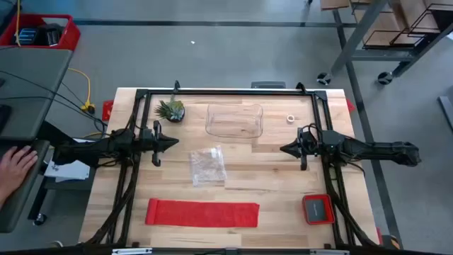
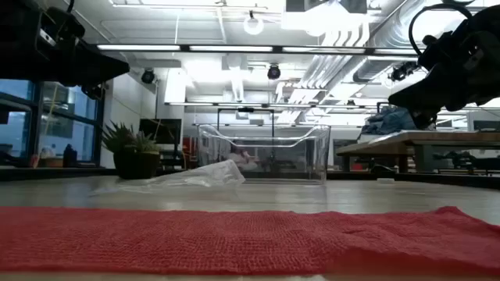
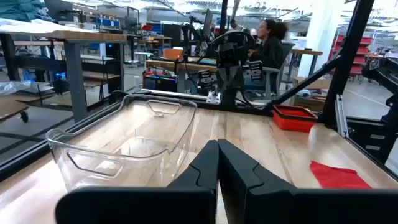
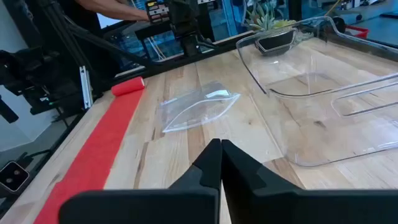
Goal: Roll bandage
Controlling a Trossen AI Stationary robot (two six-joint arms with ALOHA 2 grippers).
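The bandage [image 1: 202, 213] is a bright red flat strip lying along the table's near edge. It fills the foreground of the low view [image 2: 234, 238]. In the right wrist view [image 4: 93, 155] its left end [image 4: 127, 86] looks rolled into a small stub. My left gripper [image 1: 175, 144] hovers shut and empty above the table's left middle, beyond the bandage. Its shut fingers show in the left wrist view [image 3: 217, 149]. My right gripper [image 1: 282, 149] hovers shut and empty at the right middle, facing the left one. Its shut fingers show in the right wrist view [image 4: 221, 149].
A clear plastic bin [image 1: 234, 120] stands at the far middle. A crinkly clear bag [image 1: 207, 167] lies between the bin and the bandage. A small plant [image 1: 170, 110] is at the far left. A red square tray [image 1: 318, 209] is at the near right. A person's hand [image 1: 14, 164] shows off the table's left.
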